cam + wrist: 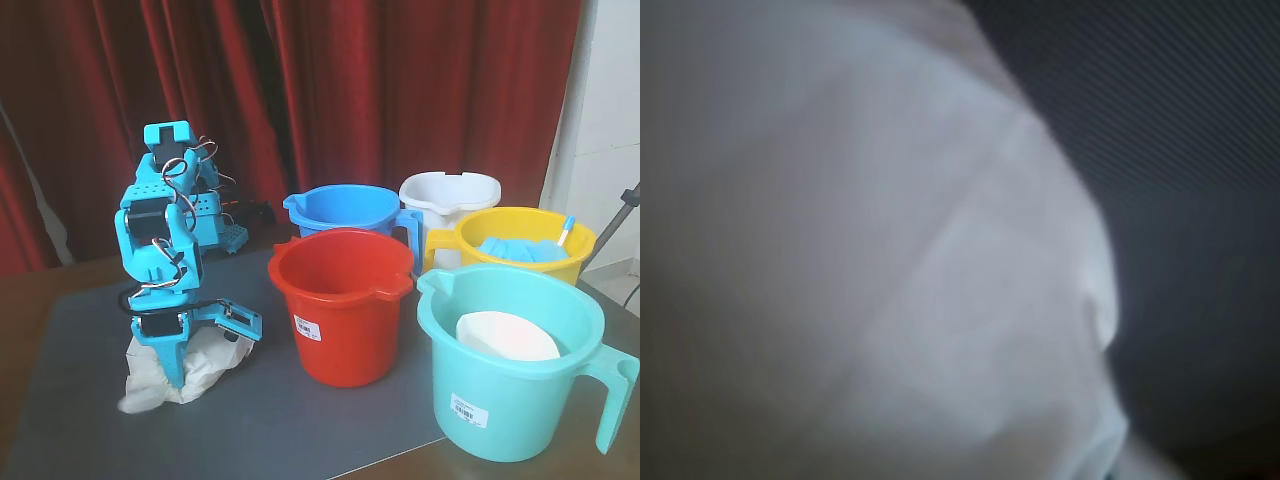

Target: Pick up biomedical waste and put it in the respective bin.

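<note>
Gripper point(185, 372) sits low, directly over the white crumpled wad point(165, 378) on the grey mat point(300, 430); jaws look spread around it, not clamped. You have the buckets to its right, red bucket point(340, 310) nearest.

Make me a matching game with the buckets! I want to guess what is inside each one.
Buckets:
1. yellow bucket
2. teal bucket
3. red bucket

What shows inside:
A. a white thing
B. nothing that shows from here
C. something blue, and a stick with a blue tip

Pairs: 1-C, 2-A, 3-B
</note>
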Controlling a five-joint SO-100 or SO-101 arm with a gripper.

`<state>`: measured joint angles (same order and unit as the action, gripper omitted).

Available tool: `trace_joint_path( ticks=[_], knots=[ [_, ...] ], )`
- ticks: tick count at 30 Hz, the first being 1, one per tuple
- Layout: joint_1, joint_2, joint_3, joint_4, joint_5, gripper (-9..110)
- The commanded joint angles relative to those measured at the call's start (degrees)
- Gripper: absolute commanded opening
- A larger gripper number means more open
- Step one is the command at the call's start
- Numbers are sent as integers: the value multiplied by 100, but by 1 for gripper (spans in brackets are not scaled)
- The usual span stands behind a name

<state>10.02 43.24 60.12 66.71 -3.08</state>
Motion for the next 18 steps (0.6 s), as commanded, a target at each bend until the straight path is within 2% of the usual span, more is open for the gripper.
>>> trace_joint_path(
  ticks=[1, 3, 4, 6, 11, 18],
  knots=[
    [79, -26, -44, -141, 290, -1],
    [97, -35, 88, -176, 905, -1],
    [141, -26, 246, -378, 1793, -1],
    [308, -9, 308, -562, 2347, -1],
    [369, 123, 88, -721, 2320, -1],
    [369, 905, -1415, 923, 2531, -1]
  ],
)
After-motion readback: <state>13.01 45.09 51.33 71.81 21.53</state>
